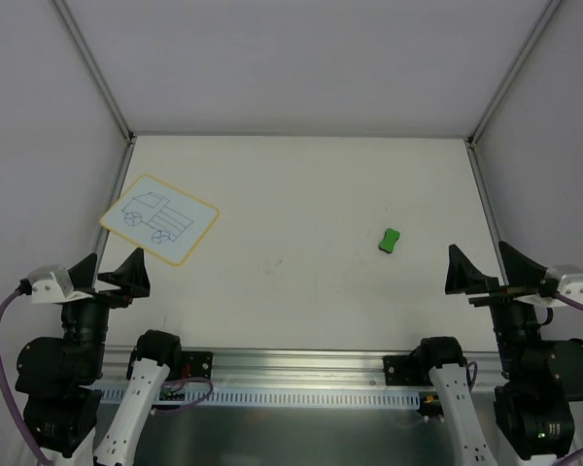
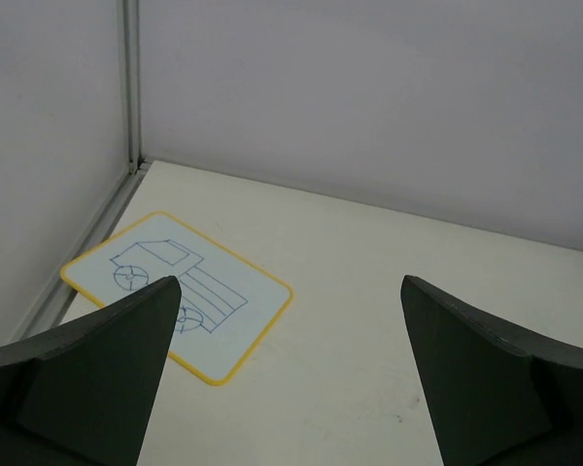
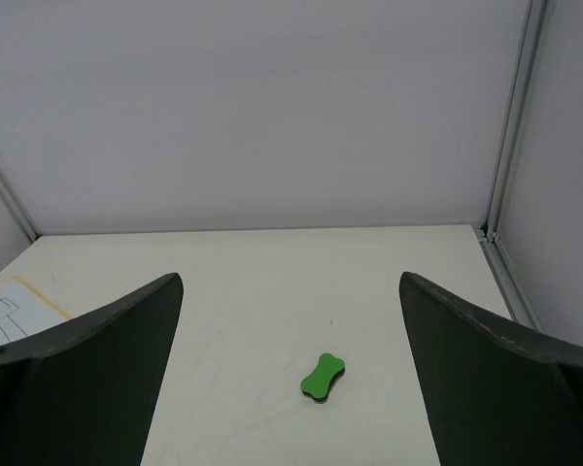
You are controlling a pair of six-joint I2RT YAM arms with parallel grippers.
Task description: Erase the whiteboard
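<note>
The whiteboard (image 1: 159, 218) lies flat at the left of the table, white with a yellow border and a blue line drawing of a truck; it also shows in the left wrist view (image 2: 175, 289) and at the left edge of the right wrist view (image 3: 10, 311). A small green bone-shaped eraser (image 1: 390, 240) lies right of centre, also in the right wrist view (image 3: 322, 377). My left gripper (image 1: 109, 274) is open and empty, near the board's near corner. My right gripper (image 1: 486, 268) is open and empty, right of and nearer than the eraser.
The cream table (image 1: 301, 282) is walled by white panels with metal posts at the back corners (image 1: 129, 136). A metal rail (image 1: 301, 364) runs along the near edge between the arm bases.
</note>
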